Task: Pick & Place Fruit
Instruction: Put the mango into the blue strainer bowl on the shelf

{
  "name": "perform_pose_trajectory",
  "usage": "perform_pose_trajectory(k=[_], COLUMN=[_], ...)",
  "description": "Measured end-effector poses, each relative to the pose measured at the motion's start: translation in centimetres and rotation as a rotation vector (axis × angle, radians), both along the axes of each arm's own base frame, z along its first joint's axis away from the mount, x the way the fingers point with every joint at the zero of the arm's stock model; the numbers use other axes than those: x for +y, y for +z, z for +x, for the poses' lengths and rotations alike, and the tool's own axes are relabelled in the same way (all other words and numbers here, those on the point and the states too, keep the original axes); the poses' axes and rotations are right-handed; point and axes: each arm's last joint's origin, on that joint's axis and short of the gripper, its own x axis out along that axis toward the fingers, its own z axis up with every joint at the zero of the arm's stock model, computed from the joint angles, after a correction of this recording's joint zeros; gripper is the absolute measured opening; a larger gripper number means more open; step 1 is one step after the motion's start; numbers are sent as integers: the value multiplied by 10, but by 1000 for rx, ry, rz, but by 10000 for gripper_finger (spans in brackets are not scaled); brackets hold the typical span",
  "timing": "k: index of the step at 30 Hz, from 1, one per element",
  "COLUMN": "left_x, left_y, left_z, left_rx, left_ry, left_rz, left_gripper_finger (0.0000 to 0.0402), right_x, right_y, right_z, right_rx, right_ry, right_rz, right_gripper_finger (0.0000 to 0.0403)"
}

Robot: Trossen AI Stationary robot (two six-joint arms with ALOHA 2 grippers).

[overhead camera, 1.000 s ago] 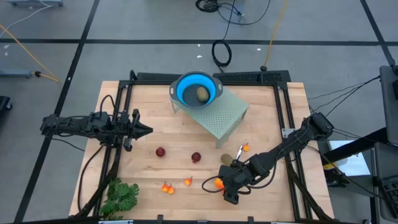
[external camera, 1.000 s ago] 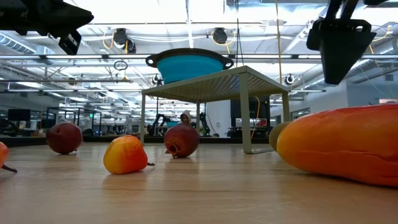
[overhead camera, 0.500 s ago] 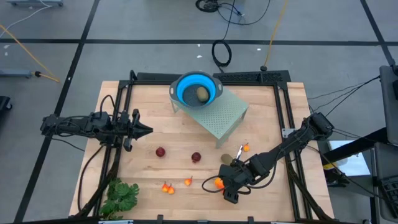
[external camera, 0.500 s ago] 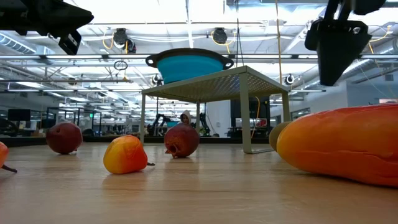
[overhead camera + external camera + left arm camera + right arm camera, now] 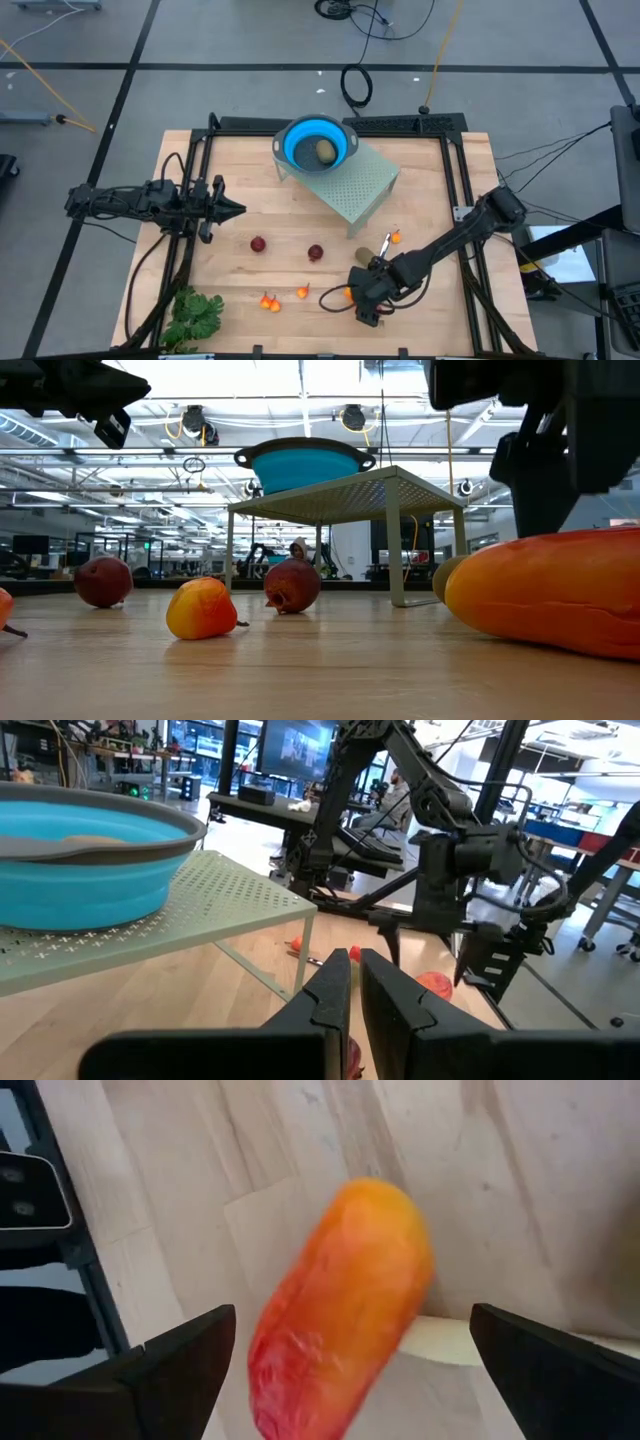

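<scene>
At the table's left edge the left gripper point(image 5: 236, 209) hangs above the wood with its fingers point(image 5: 330, 992) pressed together on nothing, pointing toward the middle of the table. Near the front left corner lies a leafy green bunch point(image 5: 195, 315). To its right, two tiny orange-red bits point(image 5: 269, 300) lie close together, with a third bit point(image 5: 303, 292) just beside them. Behind these, two dark red balls sit apart from each other on the bare wood, one point(image 5: 258, 244) to the left and the other point(image 5: 315, 252) to the right.

At the back centre a pale green perforated stand point(image 5: 355, 182) carries a blue collapsible bowl point(image 5: 316, 143), and an olive-brown oval point(image 5: 325, 151) lies inside the bowl.

Right of centre, near the front, the right gripper point(image 5: 366, 298) is low over the longer orange-red piece point(image 5: 345, 1310), with its fingers point(image 5: 175, 1365) spread wide on either side of the fruit and not touching it (the wrist view shows clear gaps on both sides). The piece rests on the table. Just behind the gripper lies a second olive-brown oval point(image 5: 364, 257), beside a yellow-handled knife point(image 5: 385, 243) and another small orange-red bit point(image 5: 396, 237).
</scene>
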Motion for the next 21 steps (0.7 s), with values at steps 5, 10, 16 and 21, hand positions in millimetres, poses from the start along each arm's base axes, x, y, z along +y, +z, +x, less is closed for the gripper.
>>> perform_pose_trajectory(k=[5, 10, 16, 21], left_x=[0, 0, 0, 0], left_y=[-1, -1, -2, -2], left_z=[0, 0, 0, 0], left_rx=[7, 16, 20, 20], left_ry=[0, 0, 0, 1], left_rz=[-5, -6, -12, -12], left_gripper_finger=[26, 26, 26, 26], right_x=[2, 3, 3, 5], right_y=[-8, -11, -10, -20], right_z=[1, 2, 2, 4], right_rx=[18, 20, 14, 42], right_ry=[11, 24, 49, 63], right_rz=[-9, -15, -15, -16], right_gripper_finger=[398, 398, 398, 398])
